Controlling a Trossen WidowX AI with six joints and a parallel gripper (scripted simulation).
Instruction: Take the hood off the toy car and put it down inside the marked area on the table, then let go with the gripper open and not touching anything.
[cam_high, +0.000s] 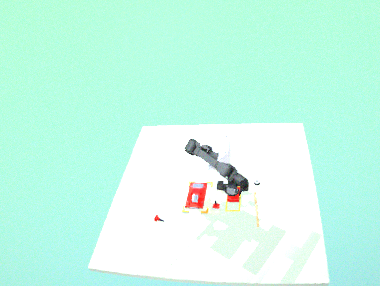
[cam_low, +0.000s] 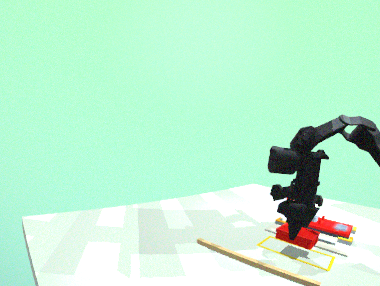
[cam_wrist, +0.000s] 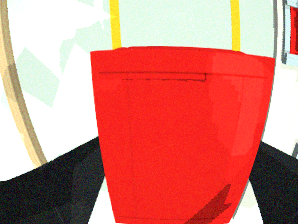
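Observation:
The red hood (cam_high: 233, 198) (cam_low: 307, 239) (cam_wrist: 175, 115) is a broad block between the fingers of my gripper (cam_high: 234, 192) (cam_low: 295, 232) (cam_wrist: 179, 145), which is shut on it. In the exterior view the hood hangs above the table, with its shadow below. The marked area, a yellow outline (cam_high: 233, 211) (cam_low: 331, 264) (cam_wrist: 115, 25), lies under and beyond the hood; the hood hides part of it in the wrist view. The red toy car (cam_high: 203, 192) (cam_low: 334, 227) stands beside the area, left of it in the top view. The fingertips are partly hidden behind the hood.
A thin wooden strip (cam_high: 257, 212) (cam_low: 250, 261) (cam_wrist: 15, 95) lies on the far side of the area from the car. A small red piece (cam_high: 216, 206) lies between car and area. Another red piece (cam_high: 157, 218) lies farther left. A small dark object (cam_high: 257, 183) lies right of the arm.

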